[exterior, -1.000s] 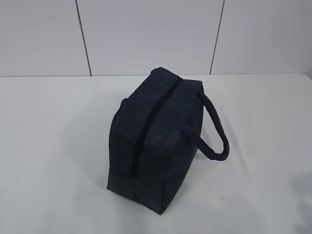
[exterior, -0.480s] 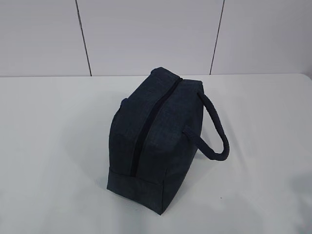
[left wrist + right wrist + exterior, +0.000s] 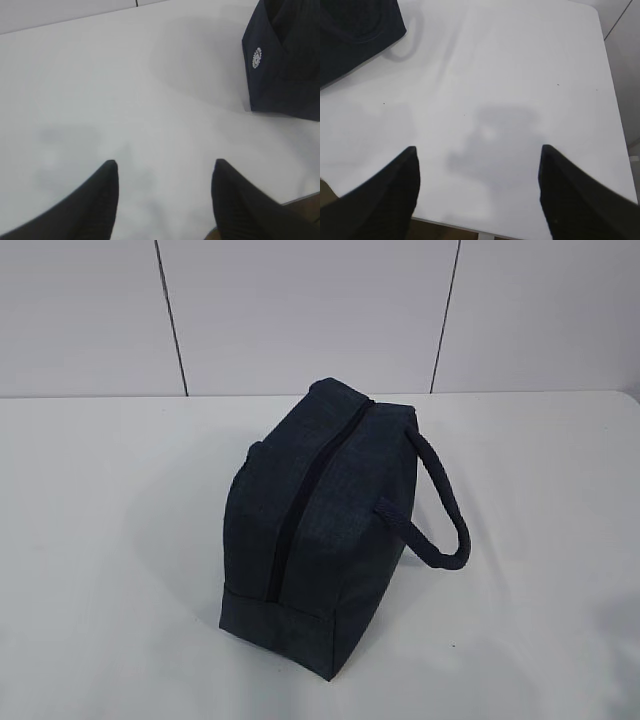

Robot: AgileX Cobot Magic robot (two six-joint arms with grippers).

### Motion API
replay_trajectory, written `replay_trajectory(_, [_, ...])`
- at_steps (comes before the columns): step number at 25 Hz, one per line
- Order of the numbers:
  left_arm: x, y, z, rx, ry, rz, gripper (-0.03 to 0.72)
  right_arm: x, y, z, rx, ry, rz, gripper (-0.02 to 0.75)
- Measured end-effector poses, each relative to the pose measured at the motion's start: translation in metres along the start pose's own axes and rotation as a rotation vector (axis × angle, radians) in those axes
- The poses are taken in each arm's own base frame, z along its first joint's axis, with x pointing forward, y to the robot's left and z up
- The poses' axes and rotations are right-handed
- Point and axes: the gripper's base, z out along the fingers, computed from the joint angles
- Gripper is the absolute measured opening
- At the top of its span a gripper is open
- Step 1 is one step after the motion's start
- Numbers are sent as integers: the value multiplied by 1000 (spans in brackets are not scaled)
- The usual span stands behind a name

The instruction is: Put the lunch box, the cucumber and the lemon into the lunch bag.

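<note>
The lunch bag (image 3: pixel 315 530) is sitting zipped on the desk (image 3: pixel 100 540); left claw (image 3: pixel 165 167) and right claw (image 3: pixel 479 152) are hovering released, grasping nothing.

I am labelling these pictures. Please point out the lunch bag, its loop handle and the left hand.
lunch bag (image 3: pixel 340 510): exterior view, on its fabric side panel.
loop handle (image 3: pixel 447 505): exterior view, on the outer curve of the loop.
left hand (image 3: pixel 165 172): left wrist view, midway between its open fingertips.

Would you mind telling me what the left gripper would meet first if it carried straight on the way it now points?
Most likely the bare white table. The left gripper is open, pointing down at a slant over empty tabletop; the lunch bag sits off to its right, outside that line. Depth is hard to judge.
</note>
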Motion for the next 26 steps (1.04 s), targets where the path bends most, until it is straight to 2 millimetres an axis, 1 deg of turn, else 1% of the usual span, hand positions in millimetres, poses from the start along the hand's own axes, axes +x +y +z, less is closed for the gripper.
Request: replay_trajectory(26, [0,0,0,0,0,0,431,0,0,0,0,0,0,559])
